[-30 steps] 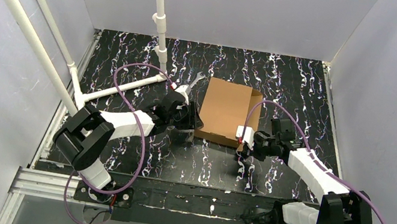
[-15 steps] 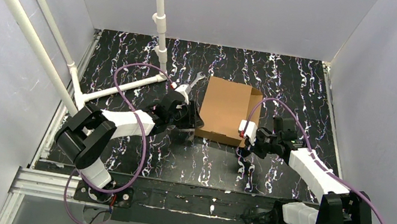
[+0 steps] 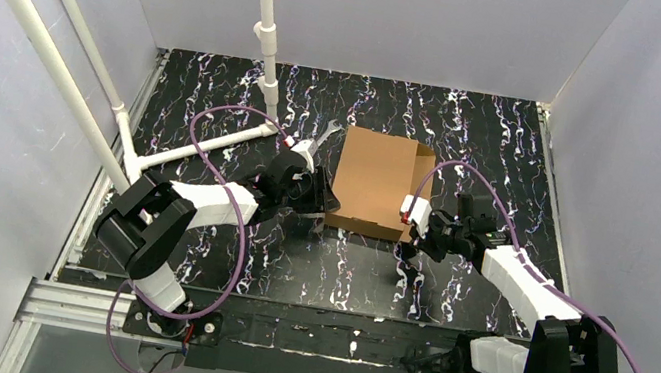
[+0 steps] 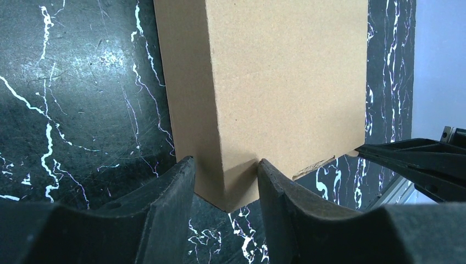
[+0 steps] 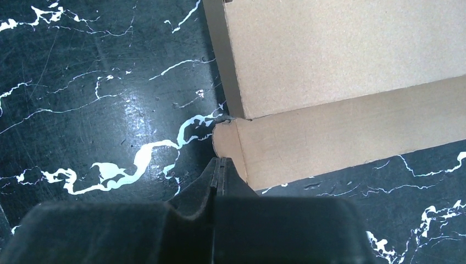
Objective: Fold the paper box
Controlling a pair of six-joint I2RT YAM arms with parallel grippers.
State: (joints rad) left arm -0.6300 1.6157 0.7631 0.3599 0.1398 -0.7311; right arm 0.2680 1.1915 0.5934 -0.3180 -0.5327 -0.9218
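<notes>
My left claw (image 4: 225, 165) pinches the near corner of the paper box (image 3: 376, 182), one finger (image 4: 165, 192) against each wall of that corner. The brown carton, lid lying flat, stretches away ahead of it on the black marbled tabletop (image 3: 476, 140). My right claw (image 5: 220, 163), pressed together on nothing, points its tips at a rounded flap corner; the box lies just ahead and to its right.
</notes>
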